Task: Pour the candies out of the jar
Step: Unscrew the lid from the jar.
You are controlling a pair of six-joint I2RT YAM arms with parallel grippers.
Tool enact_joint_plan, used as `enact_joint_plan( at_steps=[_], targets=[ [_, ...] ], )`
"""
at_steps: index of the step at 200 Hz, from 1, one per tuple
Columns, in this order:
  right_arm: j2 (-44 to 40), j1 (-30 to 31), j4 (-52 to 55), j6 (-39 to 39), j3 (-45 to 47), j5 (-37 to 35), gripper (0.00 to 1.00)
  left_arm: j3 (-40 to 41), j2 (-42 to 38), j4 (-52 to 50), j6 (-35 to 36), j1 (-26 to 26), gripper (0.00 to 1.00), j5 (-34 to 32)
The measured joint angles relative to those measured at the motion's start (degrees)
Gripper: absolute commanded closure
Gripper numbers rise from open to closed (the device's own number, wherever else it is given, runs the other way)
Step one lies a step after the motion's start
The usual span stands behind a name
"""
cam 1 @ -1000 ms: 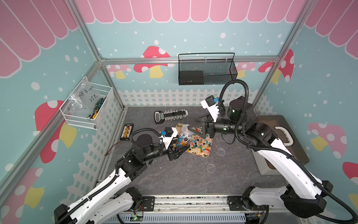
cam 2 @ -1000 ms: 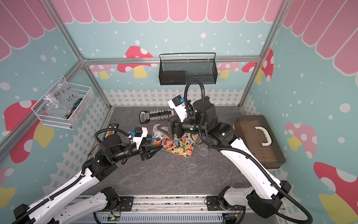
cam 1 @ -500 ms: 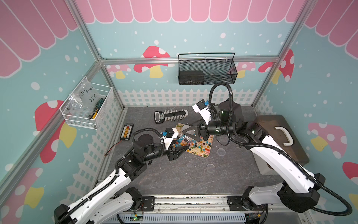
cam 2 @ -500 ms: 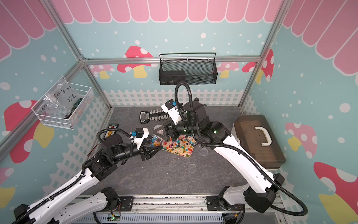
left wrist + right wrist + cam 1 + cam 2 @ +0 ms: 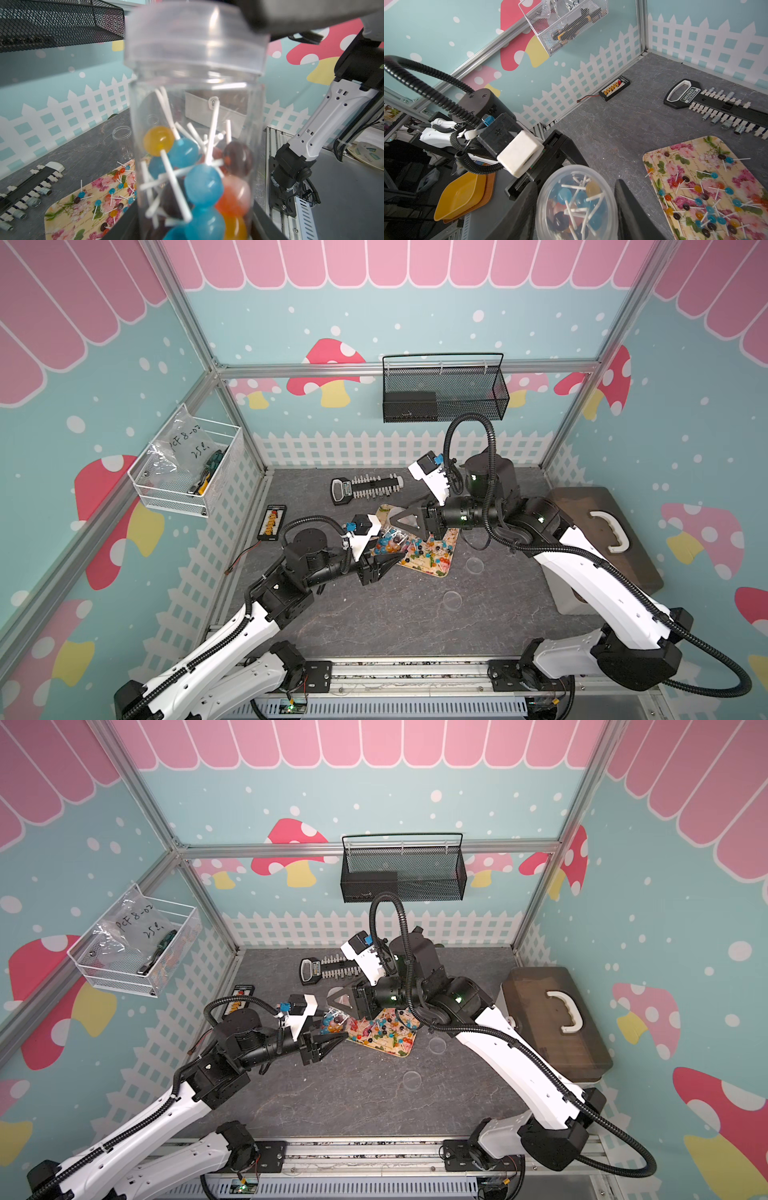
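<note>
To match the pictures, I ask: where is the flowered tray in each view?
Top view: tray mid-floor.
Top view: tray mid-floor likewise.
Left wrist: tray at the picture's lower left, beside the jar.
Right wrist: tray at the picture's lower right.
Landmark: socket rack, near the tray in all four.

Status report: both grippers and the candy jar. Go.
Left gripper shut on jar. Right gripper straddling lid, contact unclear. Lid on, lollipops inside; others lie on floral tray.
</note>
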State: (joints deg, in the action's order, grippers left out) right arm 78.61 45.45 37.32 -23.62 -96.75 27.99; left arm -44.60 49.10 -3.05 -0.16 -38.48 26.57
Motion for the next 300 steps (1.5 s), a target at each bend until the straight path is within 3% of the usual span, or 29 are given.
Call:
enact_joint_plan(
  at_steps=[36, 117, 169, 188, 208, 234, 262, 300],
  targets=[
    [0.2, 0.0, 0.0, 2.6, -0.3, 1.2, 0.58, 0.0, -0.1, -0.1, 0.0, 0.1, 0.41, 0.3],
    [3.9, -2.0, 7.4, 28.2, -8.6, 18.3, 0.56, -1.6, -0.2, 1.3, -0.5, 0.0, 0.41, 8.4],
    [4.1, -3.7, 10.9, 35.1, -9.2, 22.0, 0.55, -1.6, -0.1, 0.9, -0.5, 0.0, 0.41, 10.4],
    [4.1, -4.2, 11.5, 36.1, -9.2, 22.3, 0.50, -1.6, 0.0, 0.7, -0.5, 0.0, 0.41, 10.5],
    [4.1, -4.3, 11.7, 36.9, -9.2, 21.9, 0.29, -1.6, 0.1, 0.7, -1.1, 0.0, 0.41, 10.6],
    [3.8, -4.5, 11.3, 34.5, -9.2, 20.6, 0.17, -1.6, 0.1, 0.7, -2.3, 0.1, 0.41, 9.9],
    [0.3, -4.6, 5.5, 26.3, -5.0, 18.2, 0.16, -1.6, 0.1, 0.7, -2.7, 0.1, 0.41, 8.4],
    [-4.9, -4.1, -1.6, 10.7, -0.7, 9.2, 0.17, -1.6, 0.1, 0.7, -2.6, 0.1, 0.41, 6.2]
  ],
)
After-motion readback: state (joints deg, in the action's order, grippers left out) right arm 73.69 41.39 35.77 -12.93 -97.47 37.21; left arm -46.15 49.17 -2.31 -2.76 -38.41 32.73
